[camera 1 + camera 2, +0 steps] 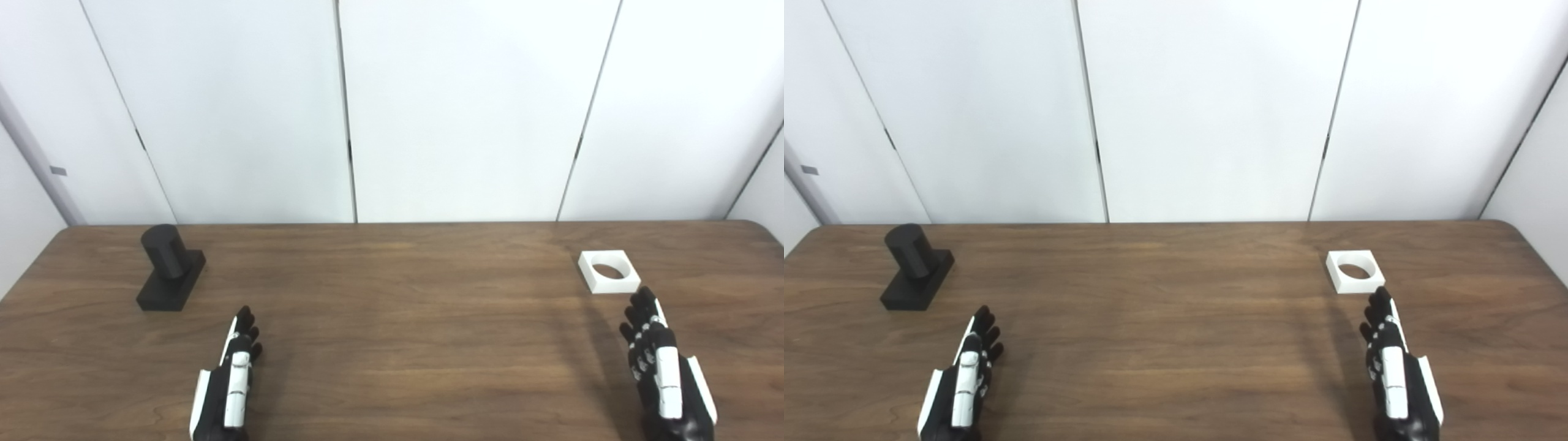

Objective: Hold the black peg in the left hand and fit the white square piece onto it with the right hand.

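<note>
A black peg [170, 267], a cylinder standing on a rectangular black base, sits at the far left of the wooden table [392, 324]. At the far right lies the white square piece [609, 271], flat, with a round hole through it. My left hand [229, 380] hovers near the front edge, below and to the right of the peg, open and holding nothing. My right hand [664, 370] is open too, its fingertips just short of the white piece's near edge. The same scene appears in the right eye view: peg [916, 266], white piece [1355, 271].
White wall panels [392, 110] rise directly behind the table's far edge. The table's rounded right corner [762, 229] shows at the far right.
</note>
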Available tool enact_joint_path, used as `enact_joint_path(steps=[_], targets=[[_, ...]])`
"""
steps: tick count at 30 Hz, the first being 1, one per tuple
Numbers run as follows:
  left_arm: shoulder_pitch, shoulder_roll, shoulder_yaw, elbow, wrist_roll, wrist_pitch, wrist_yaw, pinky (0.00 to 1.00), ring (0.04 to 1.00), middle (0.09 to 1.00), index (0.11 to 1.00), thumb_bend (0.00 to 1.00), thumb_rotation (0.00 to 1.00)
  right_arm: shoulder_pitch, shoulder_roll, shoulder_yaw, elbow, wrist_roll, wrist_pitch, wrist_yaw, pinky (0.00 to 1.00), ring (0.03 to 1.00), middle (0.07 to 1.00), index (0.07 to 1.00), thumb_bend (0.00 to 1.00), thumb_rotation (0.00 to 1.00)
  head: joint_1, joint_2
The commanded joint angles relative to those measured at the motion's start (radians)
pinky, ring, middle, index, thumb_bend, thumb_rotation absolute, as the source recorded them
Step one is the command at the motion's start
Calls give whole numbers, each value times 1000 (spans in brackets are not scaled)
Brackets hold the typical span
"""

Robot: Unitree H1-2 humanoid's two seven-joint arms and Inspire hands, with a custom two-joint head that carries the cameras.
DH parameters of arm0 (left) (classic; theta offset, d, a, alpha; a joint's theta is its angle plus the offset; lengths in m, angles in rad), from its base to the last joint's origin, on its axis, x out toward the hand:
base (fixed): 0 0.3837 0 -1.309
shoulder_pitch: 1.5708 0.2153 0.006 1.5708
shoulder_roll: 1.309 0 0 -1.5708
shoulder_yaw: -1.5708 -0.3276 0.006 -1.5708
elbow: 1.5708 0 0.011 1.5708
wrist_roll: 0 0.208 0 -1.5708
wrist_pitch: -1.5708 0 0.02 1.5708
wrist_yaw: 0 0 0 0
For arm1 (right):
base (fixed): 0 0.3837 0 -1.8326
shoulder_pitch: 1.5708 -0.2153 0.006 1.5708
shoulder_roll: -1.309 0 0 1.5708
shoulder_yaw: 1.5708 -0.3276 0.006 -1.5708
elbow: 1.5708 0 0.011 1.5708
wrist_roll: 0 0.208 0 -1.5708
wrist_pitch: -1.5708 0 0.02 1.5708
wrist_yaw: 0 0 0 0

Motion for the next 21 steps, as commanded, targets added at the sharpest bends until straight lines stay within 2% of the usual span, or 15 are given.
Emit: enact_joint_path(steps=[1,7,12,15,21], targets=[[17,11,-15,-16,11,13,-7,958,981,998,1000,549,967,36,39,3,59,4,-13,5,1000,1000,1000,1000,540,1000,7,-2],[18,6,-20,-8,15,3,-3,952,973,990,1000,542,940,39,31,1,62,18,-19,17,1000,1000,1000,1000,548,1000,47,-16],[19,-5,-32,-2,24,-5,3,943,966,984,1000,549,928,35,22,-11,78,34,-36,27,1000,1000,1000,1000,550,1000,157,-29],[21,-13,-45,-2,36,-1,11,930,957,975,1000,589,924,33,9,-14,88,35,-48,36,1000,1000,1000,1000,550,1000,197,-37],[30,-23,-69,-12,58,7,29,893,944,975,994,579,909,35,-2,-18,74,55,-24,50,1000,1000,1000,1000,564,1000,229,-48]])
